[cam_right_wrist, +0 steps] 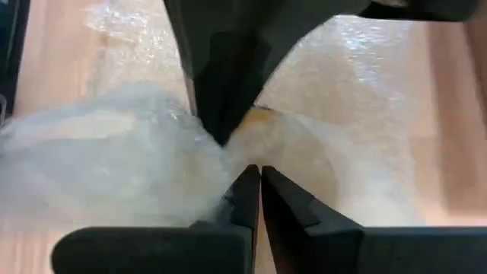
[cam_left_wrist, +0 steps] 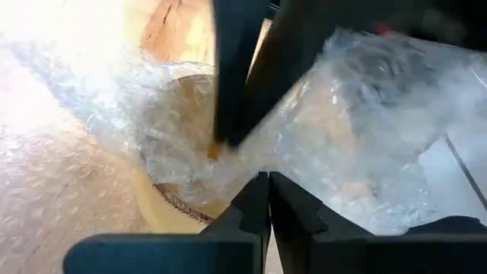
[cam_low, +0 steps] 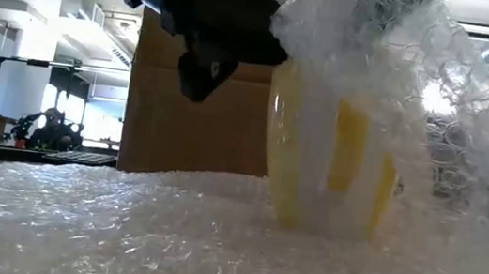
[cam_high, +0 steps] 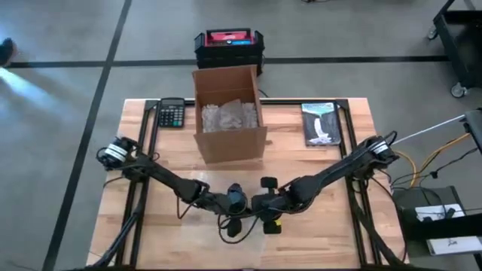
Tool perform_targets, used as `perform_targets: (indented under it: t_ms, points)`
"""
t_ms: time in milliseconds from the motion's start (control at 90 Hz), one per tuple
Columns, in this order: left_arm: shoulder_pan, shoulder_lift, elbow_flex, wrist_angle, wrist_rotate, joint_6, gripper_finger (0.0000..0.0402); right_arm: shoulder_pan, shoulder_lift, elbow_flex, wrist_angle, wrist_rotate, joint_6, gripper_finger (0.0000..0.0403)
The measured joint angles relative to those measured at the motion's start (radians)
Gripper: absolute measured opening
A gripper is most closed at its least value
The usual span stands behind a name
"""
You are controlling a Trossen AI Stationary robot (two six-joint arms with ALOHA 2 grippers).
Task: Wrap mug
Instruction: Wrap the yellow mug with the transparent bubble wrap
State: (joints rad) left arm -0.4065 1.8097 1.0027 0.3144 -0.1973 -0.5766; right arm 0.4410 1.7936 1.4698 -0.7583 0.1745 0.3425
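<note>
Yellow ceramic mug (cam_low: 330, 172) standing at the table's near-centre, around six o'clock in the high view, on a spread sheet of clear bubble wrap (cam_low: 166, 231), with part of that sheet drawn up and draped over the mug's top and sides. Seen in the low view as yellow bands showing through the wrap, base resting on the flat part of the sheet.

Left gripper (cam_left_wrist: 266, 181) reaching in from nine o'clock, fingers pressed together and pinching a fold of the bubble wrap right beside the mug. Right gripper (cam_right_wrist: 255, 173) reaching in from three o'clock, fingers likewise clenched on a gathered bunch of the wrap, meeting the left almost tip to tip above the mug. Both dark arms converging at the table's near-centre in the high view.

Behind the mug, toward twelve o'clock: open brown cardboard box (cam_high: 230, 113) holding crumpled clear wrap. At about eleven o'clock, just beside the box: black desk calculator (cam_high: 172, 114). At about one o'clock: dark-covered book with a pale picture on it (cam_high: 321, 123). Past the table's far edge at twelve o'clock, on the grey floor: black case with a red top (cam_high: 228, 44). All on a light wooden table (cam_high: 354, 113) except the case.
</note>
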Motion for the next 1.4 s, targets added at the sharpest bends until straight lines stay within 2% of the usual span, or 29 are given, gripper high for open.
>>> perform_targets:
  t_ms: [89,244,333,700,856,1011,1089,1200,1244,1400]
  points:
    - [0.000,-0.005,-0.001,-0.001,-0.001,0.001,0.0000,0.010,-0.024,0.019,0.009,-0.020,-0.022,0.0002]
    - [0.001,-0.006,-0.002,-0.002,-0.002,0.002,0.0000,0.036,-0.042,-0.005,0.194,-0.055,-0.100,0.0002]
    - [0.001,-0.006,-0.002,-0.002,-0.002,0.002,0.0000,0.039,-0.006,-0.030,0.244,-0.058,-0.115,0.0002]
    - [0.003,-0.021,-0.004,-0.005,-0.004,-0.001,0.0000,-0.025,0.084,-0.122,0.180,-0.053,0.015,0.0002]
    - [0.001,-0.028,-0.006,-0.014,0.000,0.012,0.0000,-0.030,0.070,-0.067,0.132,-0.093,-0.009,0.0002]
    - [0.000,-0.028,-0.006,-0.017,0.004,0.014,0.0000,-0.026,-0.002,0.030,0.056,-0.103,-0.053,0.0002]
    - [0.000,-0.029,-0.006,-0.020,0.004,0.014,0.0000,-0.026,-0.022,0.044,-0.005,-0.061,-0.059,0.0002]
    - [0.000,-0.029,-0.006,-0.019,0.005,0.014,0.0000,-0.030,-0.034,0.031,-0.018,0.090,-0.062,0.0002]
    - [0.000,-0.029,-0.006,-0.020,0.005,0.014,0.0000,-0.031,-0.034,0.017,-0.017,0.116,-0.062,0.0002]
    - [0.000,-0.030,-0.006,-0.020,0.006,0.014,0.0000,-0.035,0.032,-0.029,0.036,0.026,-0.049,0.0002]
